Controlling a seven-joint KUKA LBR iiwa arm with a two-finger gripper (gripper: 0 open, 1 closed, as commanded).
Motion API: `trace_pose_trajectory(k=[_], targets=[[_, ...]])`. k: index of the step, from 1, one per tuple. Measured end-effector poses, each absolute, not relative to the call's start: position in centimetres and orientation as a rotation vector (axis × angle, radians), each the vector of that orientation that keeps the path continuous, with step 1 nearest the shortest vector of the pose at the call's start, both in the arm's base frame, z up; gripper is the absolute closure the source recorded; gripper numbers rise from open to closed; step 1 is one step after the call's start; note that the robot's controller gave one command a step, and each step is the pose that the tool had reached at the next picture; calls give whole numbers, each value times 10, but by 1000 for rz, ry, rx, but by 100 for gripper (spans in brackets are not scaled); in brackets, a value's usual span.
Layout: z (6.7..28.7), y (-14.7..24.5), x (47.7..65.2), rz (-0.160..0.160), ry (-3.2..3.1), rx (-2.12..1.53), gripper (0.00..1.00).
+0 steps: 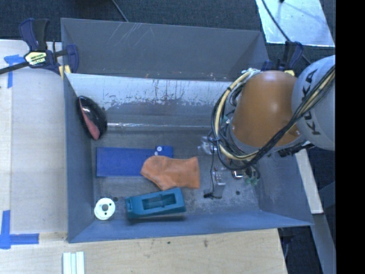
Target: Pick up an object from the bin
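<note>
**Claw low over bin floor, beside orange cloth**

The arm enters the bin (165,50) from 3 o'clock, its rounded orange cover (265,110) wrapped in yellow and black cables. Below the cover, the claw (214,192) points down at bare grey floor toward 4 o'clock of the bin. Whether it is spread or pressed together cannot be told, and nothing is seen in its grip.

The thing nearest the claw is a crumpled orange cloth (171,172), lying just beside it at its 9 o'clock, near the middle of the floor. The cloth's left edge overlaps a flat blue pad (122,161), which stretches on toward 9 o'clock. A small white-and-blue piece (161,150) sits at the pad's upper right corner.

At the cloth's 7 o'clock, close to the front wall, lies a teal box (155,203) with a recessed top. Just beside it at its 9 o'clock is a white disc (104,209), in the bin's 7 o'clock corner.

A black oval thing with a pink face (91,117) leans against the left wall at 10 o'clock, well apart from the claw.
</note>
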State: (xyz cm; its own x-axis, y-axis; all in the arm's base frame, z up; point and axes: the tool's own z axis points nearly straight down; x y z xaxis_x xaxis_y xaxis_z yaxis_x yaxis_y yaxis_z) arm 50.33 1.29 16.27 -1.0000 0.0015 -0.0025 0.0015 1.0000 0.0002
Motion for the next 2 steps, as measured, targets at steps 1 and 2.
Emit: trace_pose_trajectory(k=[1,2], targets=[[163,13,503,0,3139,3,0],[114,22,527,1,3131,79,0]])
